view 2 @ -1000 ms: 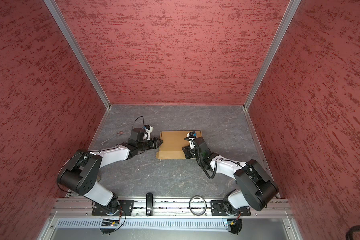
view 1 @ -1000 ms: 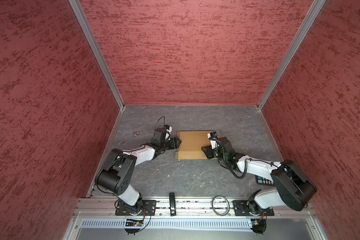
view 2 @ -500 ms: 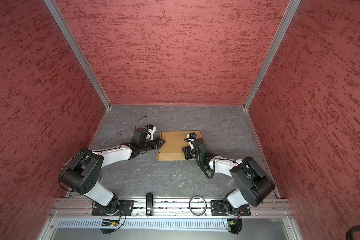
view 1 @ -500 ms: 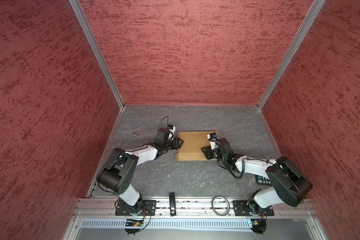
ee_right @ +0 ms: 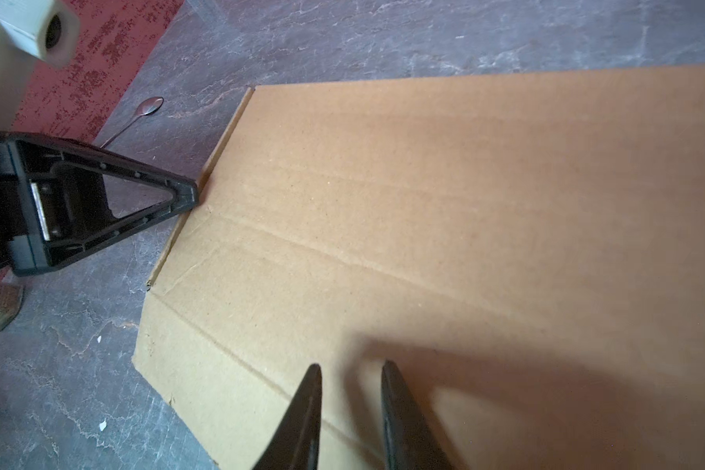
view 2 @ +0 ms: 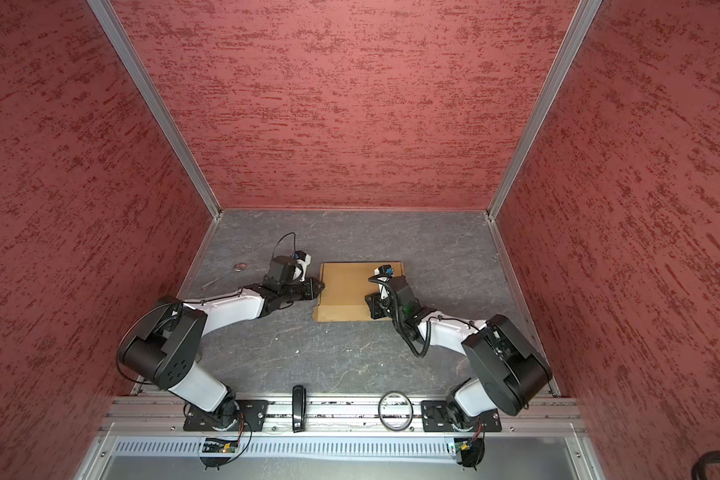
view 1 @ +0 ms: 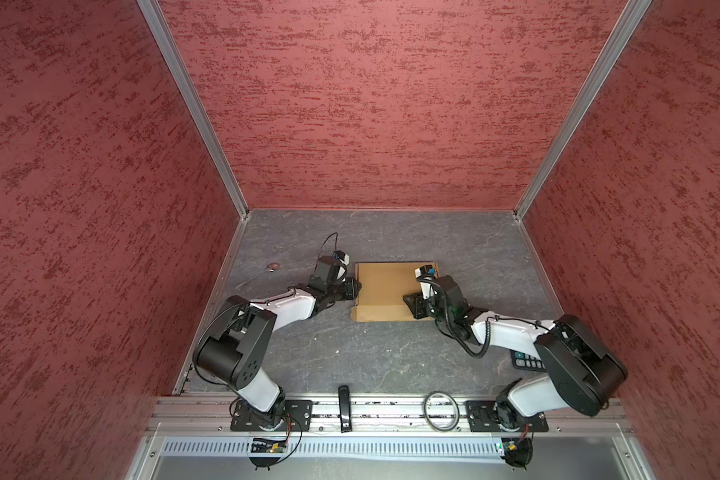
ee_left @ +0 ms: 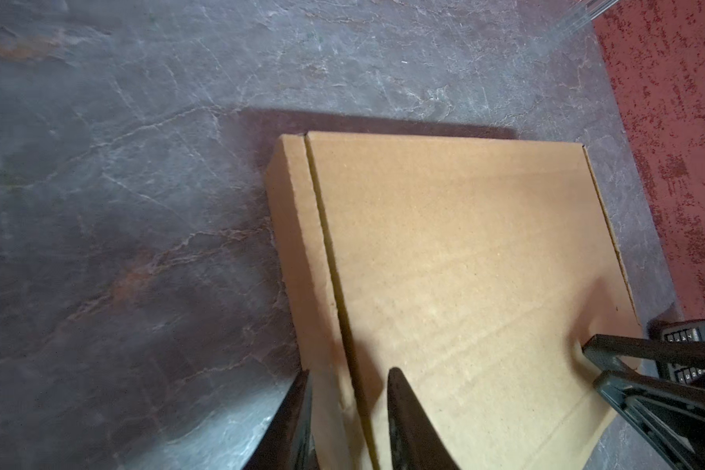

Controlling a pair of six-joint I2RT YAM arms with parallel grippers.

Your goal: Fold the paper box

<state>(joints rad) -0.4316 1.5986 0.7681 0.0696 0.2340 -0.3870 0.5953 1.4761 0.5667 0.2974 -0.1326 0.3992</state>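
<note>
Lying flat on the grey counter, the paper box sits a little toward 12 o'clock of the counter's middle in both top views. Its brown top panel is down, and a creased strip runs along its 6 o'clock edge.

The left hand meets the box at its 9 o'clock edge. In the left wrist view the left hand is set narrow: one finger is outside the side wall and the other is over the top panel, with the wall between them. I cannot tell whether they pinch it.

The right hand is low over the top panel near the 4 o'clock corner. In the right wrist view its fingers stand a narrow gap apart with only the cardboard surface showing between them.

A spoon lies toward 9 o'clock of the box, near the wall. A calculator lies toward 4 o'clock, partly under the right arm.
</note>
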